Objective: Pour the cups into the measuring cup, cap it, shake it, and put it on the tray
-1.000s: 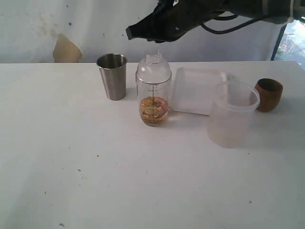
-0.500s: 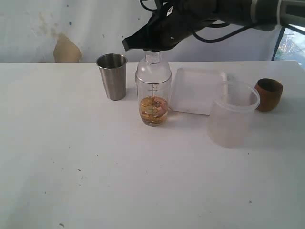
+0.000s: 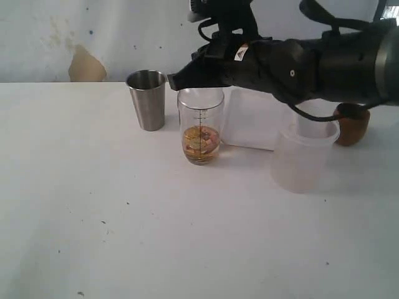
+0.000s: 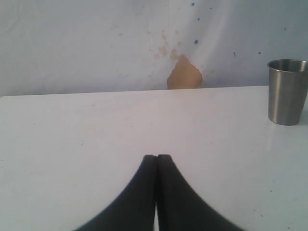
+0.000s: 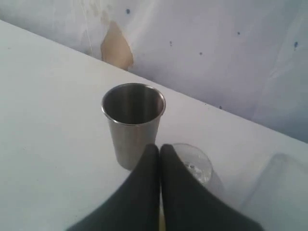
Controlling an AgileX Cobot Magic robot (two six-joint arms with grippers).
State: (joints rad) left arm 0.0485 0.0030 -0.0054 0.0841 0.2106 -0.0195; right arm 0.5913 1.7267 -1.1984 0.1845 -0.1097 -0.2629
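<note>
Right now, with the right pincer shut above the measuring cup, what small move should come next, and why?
Probably lift the right pincer slightly and open it. Its jaws are shut over the clear cap, so it cannot grasp anything. The measuring cup already holds amber liquid and looks capped, so gripping it for the shake seems next.

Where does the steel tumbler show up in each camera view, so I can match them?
Exterior view: the steel tumbler stands at the back of the table, just left of the measuring cup.
Left wrist view: the steel tumbler is far beyond the left fingers, at the frame edge.
Right wrist view: the steel tumbler is directly beyond the right fingers.
Shared landmark: the tan wall patch, visible in all three.
</note>
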